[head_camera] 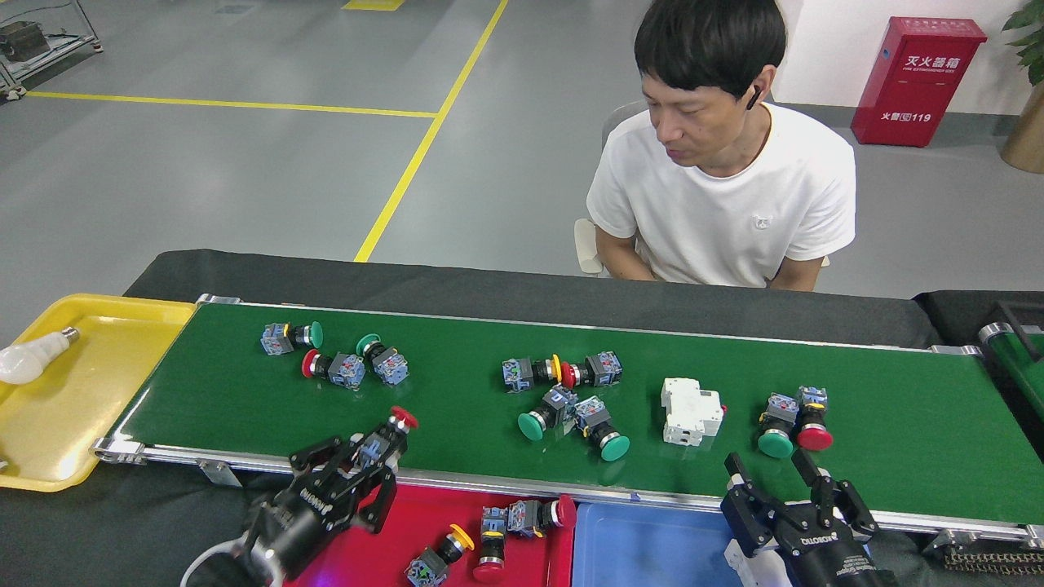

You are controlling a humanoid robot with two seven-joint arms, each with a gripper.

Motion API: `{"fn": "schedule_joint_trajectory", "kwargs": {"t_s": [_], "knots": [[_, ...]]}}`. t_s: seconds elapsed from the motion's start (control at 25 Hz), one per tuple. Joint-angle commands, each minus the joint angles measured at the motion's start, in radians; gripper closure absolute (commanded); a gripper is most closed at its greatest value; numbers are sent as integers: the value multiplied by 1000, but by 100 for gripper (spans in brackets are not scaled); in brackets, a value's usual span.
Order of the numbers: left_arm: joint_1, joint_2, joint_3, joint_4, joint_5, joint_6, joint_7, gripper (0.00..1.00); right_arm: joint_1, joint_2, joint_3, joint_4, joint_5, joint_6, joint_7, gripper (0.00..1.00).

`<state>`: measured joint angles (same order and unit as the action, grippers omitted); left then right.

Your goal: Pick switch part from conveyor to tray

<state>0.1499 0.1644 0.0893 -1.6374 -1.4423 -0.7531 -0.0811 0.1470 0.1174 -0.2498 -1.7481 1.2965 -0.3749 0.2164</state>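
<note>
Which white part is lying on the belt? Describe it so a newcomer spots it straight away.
Start at the long green belt and look right of its middle, roughly in front of the seated person. There lies a white boxy breaker, between a cluster of four push buttons and a green and red pair. It is the only all-white, blocky piece on the belt; everything else has coloured round caps.

left gripper (371,456) is clamping its fingers on a red-capped switch part (390,432) while the right gripper (787,481) is hanging low with fingers spread wide apart
</note>
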Motion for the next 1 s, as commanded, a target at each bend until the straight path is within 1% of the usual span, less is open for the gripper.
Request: {"fn": "schedule_joint_trajectory", "kwargs": {"t_s": [0.0, 0.16, 0.28, 0.32, 0.36, 0.4, 0.52, 0.56, 0.64, 0.72, 0.76, 0.8, 0.84, 0.88, 0.96], "knots": [[25, 7, 18, -39, 7, -32, 9, 0, -17, -5, 0, 9, 0, 2, -11, 7], [27, 6, 50, -36, 10, -32, 11, 0, -29, -7, 1, 15, 1, 2, -11, 7], [14, -22, 153, -29, 5, -32, 26, 0, -27, -10, 3, 15, 7, 1, -11, 7], [-3, -49, 190, -22, 2, -14, 40, 0, -32, -10, 3, 15, 13, 1, -11, 7], [-16, -74, 205, -15, -3, 40, 53, 0, -37, -12, 3, 15, 18, 1, -9, 7], [-24, -80, 208, -7, -3, 78, 67, 0, -43, -12, 3, 16, 21, 2, -9, 7], [-32, -65, 210, 51, -6, 224, 159, 0, -84, -15, 26, 48, 55, 4, -9, 7], [-27, -57, 207, 60, -16, 257, 193, 0, -93, -13, 29, 50, 66, 7, -8, 7], [-13, -57, 208, 63, -72, 291, 251, 0, -90, -13, 61, 45, 81, 31, -9, 8], [4, -57, 210, 65, -82, 291, 262, 0, -92, -16, 171, 45, 81, 116, -14, 8], [13, -56, 210, 65, -82, 287, 262, 0, -93, -34, 222, 45, 79, 180, -31, 8], [13, -54, 210, 67, -82, 281, 261, 0, -93, -70, 253, 45, 75, 225, -54, 8], [8, -49, 205, 67, -82, 270, 259, 0, -93, -120, 285, 45, 66, 274, -81, 8], [-1, -43, 202, 68, -81, 244, 254, 0, -93, -168, 326, 45, 47, 320, -104, 8], [-27, -28, 202, 74, -81, 161, 235, 0, -96, -231, 399, 45, 1, 410, -118, 8]]}}
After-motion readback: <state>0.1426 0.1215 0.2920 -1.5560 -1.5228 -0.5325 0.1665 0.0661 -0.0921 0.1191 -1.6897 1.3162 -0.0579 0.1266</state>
